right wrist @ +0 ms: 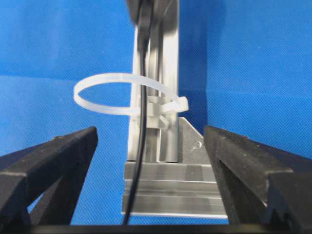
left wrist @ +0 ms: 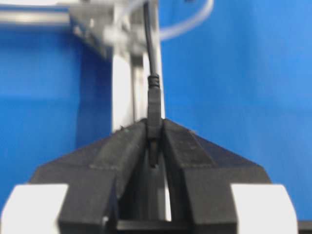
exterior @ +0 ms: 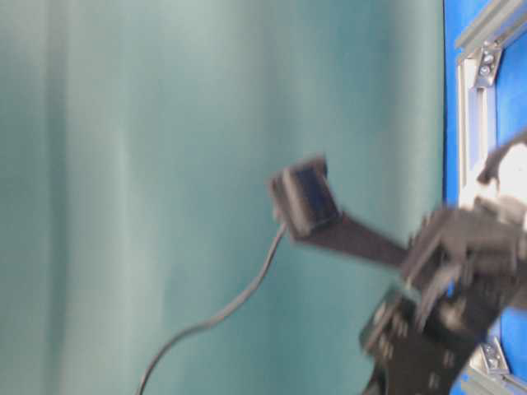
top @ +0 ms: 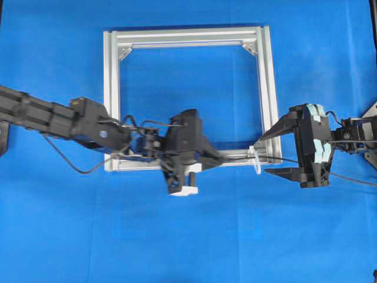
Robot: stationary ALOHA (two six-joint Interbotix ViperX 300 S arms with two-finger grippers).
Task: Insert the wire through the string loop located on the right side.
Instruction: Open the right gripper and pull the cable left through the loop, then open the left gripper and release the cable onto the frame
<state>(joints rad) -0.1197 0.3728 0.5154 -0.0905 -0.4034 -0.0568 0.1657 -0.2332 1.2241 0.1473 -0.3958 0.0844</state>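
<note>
My left gripper (top: 219, 158) is shut on the wire's dark plug (left wrist: 154, 109), just left of the frame's lower right corner. From the plug the thin black wire (top: 284, 160) runs right, passes through the whitish string loop (top: 257, 160) and continues under my right gripper (top: 272, 152). In the right wrist view the wire (right wrist: 141, 146) crosses the loop (right wrist: 105, 78) and hangs down between the wide-open fingers (right wrist: 73, 146), touching neither. That right gripper (right wrist: 150, 131) holds nothing. The left wrist view shows the left gripper (left wrist: 154, 124), with the loop (left wrist: 192, 27) ahead.
A square aluminium frame (top: 188, 38) lies on the blue table, and the loop is fixed at its lower right corner bracket (right wrist: 192, 139). The table-level view is blurred: an arm (exterior: 445, 271) stands against a teal wall, with a frame edge (exterior: 473, 107) at the right.
</note>
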